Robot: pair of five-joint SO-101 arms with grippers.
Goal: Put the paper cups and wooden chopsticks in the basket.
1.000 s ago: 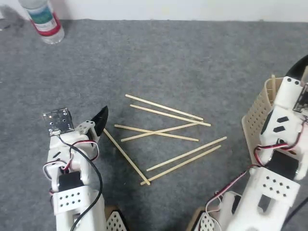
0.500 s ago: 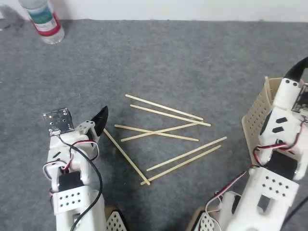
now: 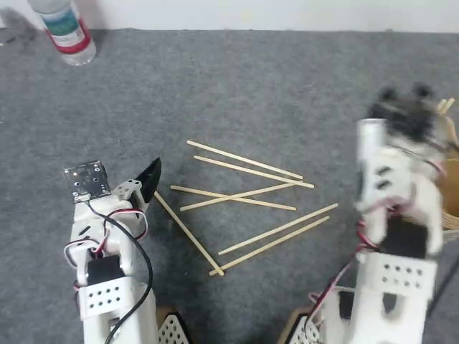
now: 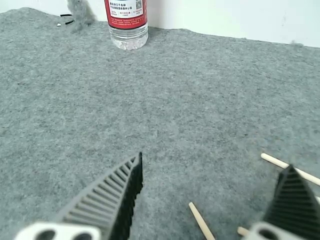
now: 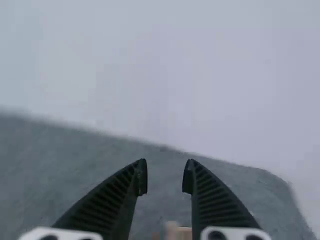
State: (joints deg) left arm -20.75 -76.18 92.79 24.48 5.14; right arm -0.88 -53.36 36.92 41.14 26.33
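Note:
Several wooden chopsticks [image 3: 244, 159] lie scattered and partly crossed on the grey carpet in the middle of the high view. My left gripper [image 3: 147, 183] sits low at the left, beside the end of the nearest stick. In the left wrist view it [image 4: 210, 185] is open, with chopstick ends [image 4: 200, 221] just beyond its fingers. My right gripper [image 3: 405, 100] is raised at the right, blurred, in front of the tan basket [image 3: 452, 204], which the arm largely hides. In the right wrist view that gripper [image 5: 165, 175] stands open by a narrow gap, nothing between the tips.
A clear water bottle with a red label [image 3: 64, 29] stands at the far left corner by the white wall, also in the left wrist view [image 4: 127, 22]. Grey carpet covers the table.
The right arm has swung to the left, away from over the basket, and is blurred by motion. The left arm and the chopsticks have stayed put.

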